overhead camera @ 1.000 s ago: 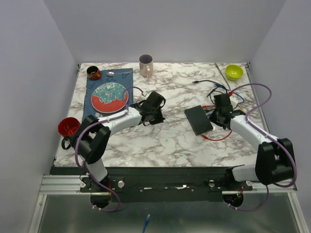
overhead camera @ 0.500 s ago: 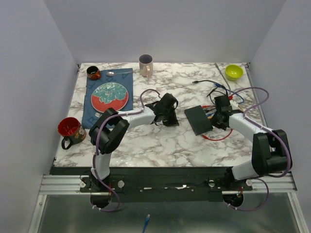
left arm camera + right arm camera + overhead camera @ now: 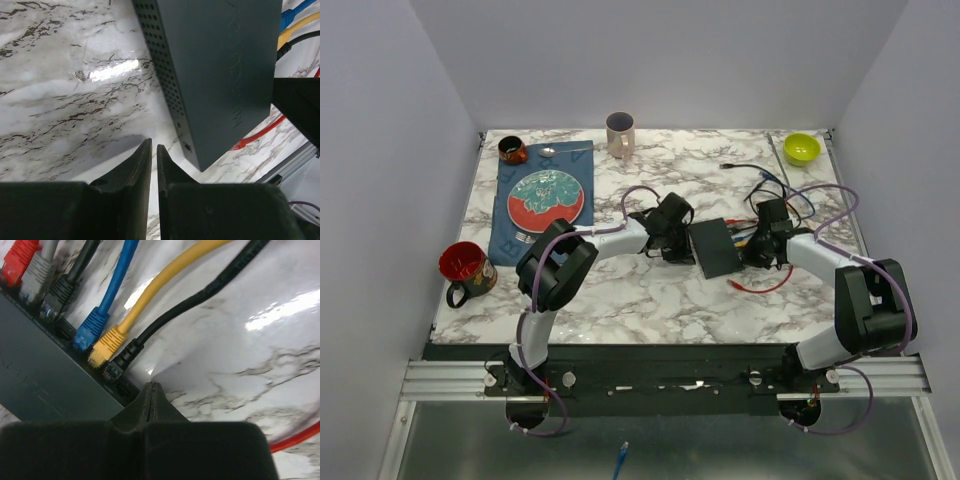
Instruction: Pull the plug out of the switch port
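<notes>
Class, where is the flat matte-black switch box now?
Top view: the flat matte-black switch box lies right of table centre, coloured cables plugged into its right edge.

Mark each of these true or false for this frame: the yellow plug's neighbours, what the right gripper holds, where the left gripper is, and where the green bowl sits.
1. In the switch, the yellow plug sits between a blue plug and a black plug. True.
2. The right gripper is shut on the yellow plug. False: it is shut, but on nothing, and its tips lie short of the plugs.
3. The left gripper is on the side of the switch away from the plugs. True.
4. The green bowl sits on the blue cloth. False: the bowl is at the table's far right corner, and the plate is on the cloth.
</notes>
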Controlling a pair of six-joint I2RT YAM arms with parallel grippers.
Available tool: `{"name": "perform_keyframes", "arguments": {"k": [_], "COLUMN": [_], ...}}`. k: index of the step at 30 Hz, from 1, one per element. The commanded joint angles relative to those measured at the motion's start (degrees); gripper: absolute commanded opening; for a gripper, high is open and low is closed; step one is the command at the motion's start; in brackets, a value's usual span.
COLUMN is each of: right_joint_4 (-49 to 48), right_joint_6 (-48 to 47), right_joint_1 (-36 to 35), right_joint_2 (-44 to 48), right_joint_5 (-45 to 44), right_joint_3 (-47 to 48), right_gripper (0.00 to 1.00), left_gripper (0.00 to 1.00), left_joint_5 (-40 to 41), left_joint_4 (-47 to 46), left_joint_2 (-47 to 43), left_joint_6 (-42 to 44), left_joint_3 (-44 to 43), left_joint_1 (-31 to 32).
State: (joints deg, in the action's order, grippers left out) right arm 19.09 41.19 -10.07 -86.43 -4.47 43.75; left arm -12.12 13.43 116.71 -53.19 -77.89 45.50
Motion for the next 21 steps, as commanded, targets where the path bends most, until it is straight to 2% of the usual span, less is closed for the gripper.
{"name": "perform_keyframes", "arguments": {"k": [1,7,12,18,21], "right_joint_4": [-1.78,-2.3,-2.74,-3.01,-1.7], "right_joint_6": [3.37,6.88,9.08,8.39,7.16], "right_joint_1": [-4.25,-12.25,-17.17,-19.64,-19.73], "right_joint_2": [1.88,0.74,-1.28,-3.3,-2.78], "right_joint_5": [9.03,10.8,12.55,13.61,11.17], "right_joint_3": [-0.86,2.57,4.77,8.02,9.86], "right_gripper": [0.01,0.01,0.01,0.01,0.01], "left_gripper": [0.2,0.2,0.21,0.21,0.21], "left_joint_5": [-2.82,-2.03,-1.77,-0.72,3.04], "left_joint_4": [2.56,3.62,3.62,4.93,6.52], "left_joint_2": [-0.51,-2.36,-4.64,-6.93,-9.47], "left_joint_6": [1.51,1.6,1.42,2.29,3.09], "left_joint_3": [-0.6,0.45,1.86,0.46,-0.42], "left_joint_1": [0.3,-1.46,-5.75,-10.86,-13.06]}}
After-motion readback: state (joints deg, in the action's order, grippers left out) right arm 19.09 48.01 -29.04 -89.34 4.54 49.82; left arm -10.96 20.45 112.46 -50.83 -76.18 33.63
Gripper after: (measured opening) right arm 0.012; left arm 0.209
